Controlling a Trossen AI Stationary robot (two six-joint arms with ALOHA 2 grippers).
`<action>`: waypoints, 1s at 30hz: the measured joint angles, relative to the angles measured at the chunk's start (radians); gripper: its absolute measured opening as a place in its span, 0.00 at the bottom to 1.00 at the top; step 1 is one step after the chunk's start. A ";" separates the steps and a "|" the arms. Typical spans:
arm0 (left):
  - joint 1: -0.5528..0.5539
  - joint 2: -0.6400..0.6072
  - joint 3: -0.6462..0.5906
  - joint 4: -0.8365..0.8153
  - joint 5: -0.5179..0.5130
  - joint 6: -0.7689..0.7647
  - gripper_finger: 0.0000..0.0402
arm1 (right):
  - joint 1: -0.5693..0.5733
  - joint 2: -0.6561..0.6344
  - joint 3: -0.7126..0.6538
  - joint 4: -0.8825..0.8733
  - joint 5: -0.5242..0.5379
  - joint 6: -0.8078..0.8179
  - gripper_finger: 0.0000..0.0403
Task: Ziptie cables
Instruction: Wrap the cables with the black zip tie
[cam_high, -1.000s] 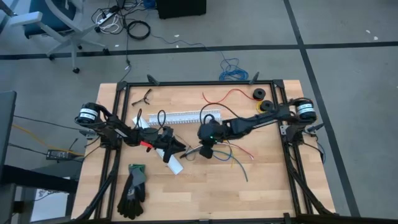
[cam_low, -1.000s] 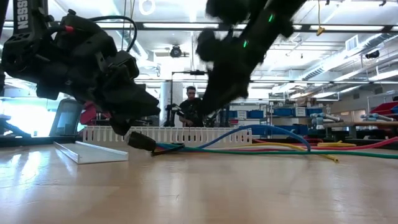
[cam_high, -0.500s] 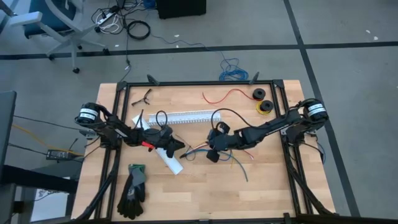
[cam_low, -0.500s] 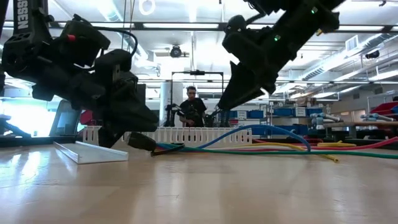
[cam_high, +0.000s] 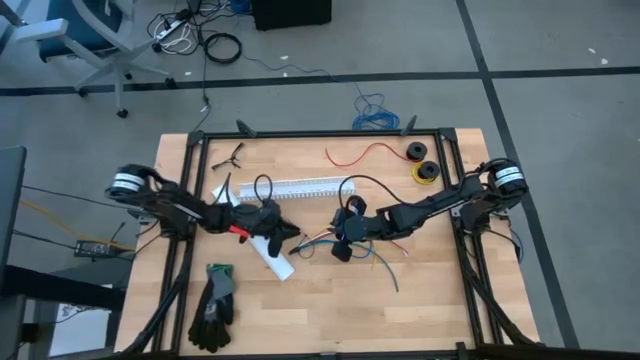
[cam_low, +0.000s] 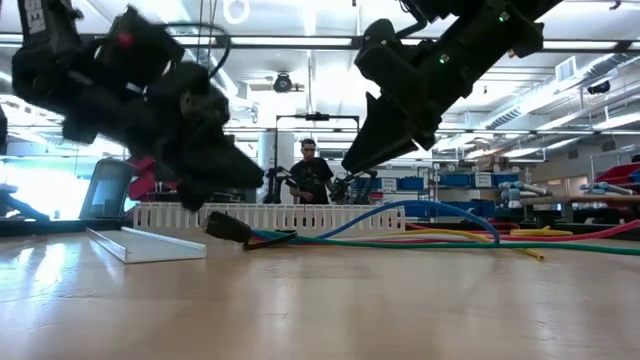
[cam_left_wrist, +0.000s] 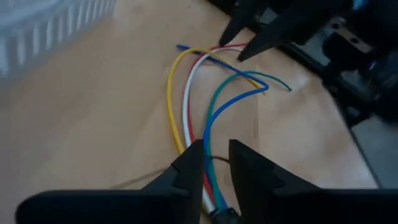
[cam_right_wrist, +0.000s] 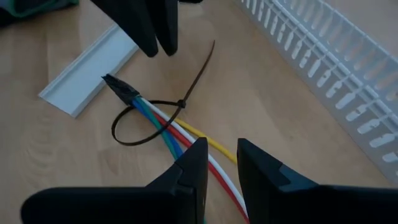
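The cables (cam_right_wrist: 180, 134), thin yellow, white, red, green and blue wires, lie on the table's middle (cam_high: 385, 268) and fan out toward the right. A dark zip tie (cam_right_wrist: 134, 134) is looped loosely around them beside their dark-sleeved end (cam_right_wrist: 121, 87); its tail sticks up off the table. My left gripper (cam_left_wrist: 214, 155) hovers over that end (cam_low: 228, 228), fingers a narrow gap apart with nothing between them. My right gripper (cam_right_wrist: 222, 152) hangs above the bundle (cam_low: 400, 238), farther right, also narrowly open. In the high view the two grippers (cam_high: 285, 235) (cam_high: 338, 248) face each other.
A white slotted channel (cam_high: 300, 187) lies behind the cables, and its flat cover (cam_high: 270, 255) lies near the left gripper. Dark gloves (cam_high: 215, 300) are at the near left. A red wire (cam_high: 370, 152) and tape rolls (cam_high: 420, 165) are at the far right. A person (cam_low: 308, 170) stands beyond the table.
My right gripper has drawn back a little toward the table's right edge, away from the sleeved end, then held still above the bundle. My left gripper has tipped up toward level. The cables and zip tie have stayed put.
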 joint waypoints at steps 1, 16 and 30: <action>0.000 -0.036 0.024 -0.076 0.001 0.031 0.18 | -0.002 0.000 0.000 0.000 0.000 -0.003 0.19; -0.186 -0.253 0.470 -1.296 -0.458 -0.084 0.09 | -0.044 0.001 0.000 -0.020 0.000 -0.055 0.19; -0.200 -0.026 0.378 -0.912 -0.528 -0.418 0.09 | -0.108 0.035 0.000 0.002 -0.245 -0.053 0.19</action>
